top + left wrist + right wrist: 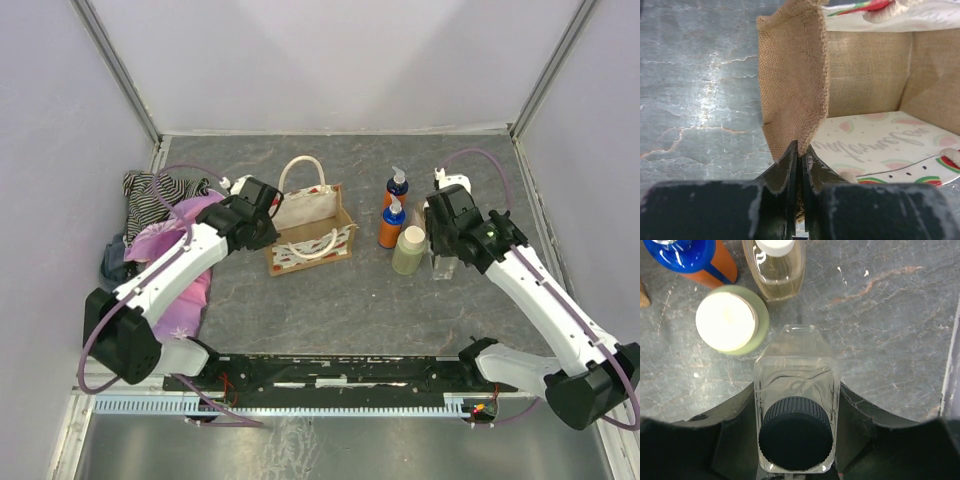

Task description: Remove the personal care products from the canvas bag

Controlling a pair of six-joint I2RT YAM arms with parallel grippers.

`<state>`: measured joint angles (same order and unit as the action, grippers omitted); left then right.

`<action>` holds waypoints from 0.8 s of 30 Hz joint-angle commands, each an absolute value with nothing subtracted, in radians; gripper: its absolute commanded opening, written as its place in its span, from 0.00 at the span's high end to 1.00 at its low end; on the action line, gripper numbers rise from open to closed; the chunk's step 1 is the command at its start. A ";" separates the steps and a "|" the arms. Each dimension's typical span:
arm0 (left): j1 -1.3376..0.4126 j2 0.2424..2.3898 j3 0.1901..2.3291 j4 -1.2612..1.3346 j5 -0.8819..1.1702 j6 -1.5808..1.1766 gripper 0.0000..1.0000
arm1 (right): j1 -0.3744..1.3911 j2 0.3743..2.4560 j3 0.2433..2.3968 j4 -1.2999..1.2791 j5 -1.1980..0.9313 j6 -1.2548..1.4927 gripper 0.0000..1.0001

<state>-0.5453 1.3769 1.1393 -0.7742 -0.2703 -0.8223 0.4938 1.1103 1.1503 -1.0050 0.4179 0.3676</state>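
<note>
Cut off by the top edge of the right wrist view: the orange pump bottle (715, 265) and the pale bottle with the white cap (776, 275). Hidden behind the clear bottle (795, 365) there: part of the table top. In the left wrist view, canvas bag (790, 85) clipped at top and right, printed script (875, 145) upside down and hard to read.

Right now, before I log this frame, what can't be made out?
Top view: clear bottle mostly hidden behind the right jaws.
Left wrist: canvas bag cut off at the right edge; its near corner hidden by the left jaws.
Right wrist: orange bottle cut off by the top edge.
</note>
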 commanded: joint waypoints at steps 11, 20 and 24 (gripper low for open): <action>-0.525 1.282 1.078 -0.775 -0.256 -0.792 0.63 | 0.431 1.199 1.026 -0.681 0.423 0.462 0.55; -0.522 1.254 1.084 -0.797 -0.267 -0.799 0.56 | 0.415 1.213 1.037 -0.713 0.431 0.478 0.17; -0.522 1.206 1.105 -0.844 -0.316 -0.803 0.54 | 0.414 1.180 1.098 -0.780 0.406 0.479 0.12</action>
<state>-0.5274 1.2755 1.0756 -0.8009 -0.2626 -0.8219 0.4122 1.2304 1.0042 -0.7727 0.4217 0.4583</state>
